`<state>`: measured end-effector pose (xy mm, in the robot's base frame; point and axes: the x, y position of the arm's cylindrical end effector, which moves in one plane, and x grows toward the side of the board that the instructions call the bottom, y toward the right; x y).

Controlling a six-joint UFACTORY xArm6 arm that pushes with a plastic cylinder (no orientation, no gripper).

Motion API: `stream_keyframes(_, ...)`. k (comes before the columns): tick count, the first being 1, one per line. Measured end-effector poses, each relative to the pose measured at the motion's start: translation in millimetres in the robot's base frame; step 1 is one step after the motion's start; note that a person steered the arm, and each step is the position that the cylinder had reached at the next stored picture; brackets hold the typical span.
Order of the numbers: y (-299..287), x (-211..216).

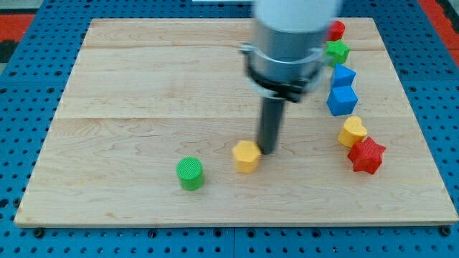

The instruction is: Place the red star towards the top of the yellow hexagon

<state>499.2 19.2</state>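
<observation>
The red star [367, 155] lies at the view's right, low on the board, just below and touching a yellow block [352, 132] of unclear shape. The yellow hexagon [247, 155] lies near the middle, low on the board. My tip [268, 150] stands just to the right of the yellow hexagon, touching or nearly touching its upper right side. The red star is far to the right of my tip.
A green cylinder [190, 173] lies left of the hexagon. Along the right side, from the top: a red block [336, 30], a green star [337, 51], and two blue blocks [343, 75] [342, 100]. The wooden board [143, 86] rests on a blue pegboard.
</observation>
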Motion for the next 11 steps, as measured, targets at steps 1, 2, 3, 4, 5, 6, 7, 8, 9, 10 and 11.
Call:
stream_keyframes(1, -54, 13)
stream_keyframes(2, 9, 13)
stream_keyframes(3, 72, 81)
stream_keyframes(4, 175, 95)
stream_keyframes(5, 236, 67)
stream_keyframes(6, 237, 30)
stream_keyframes(7, 116, 31)
stream_keyframes(8, 9, 31)
stream_keyframes(9, 48, 6)
stream_keyframes(10, -3, -13)
stream_keyframes(11, -26, -13)
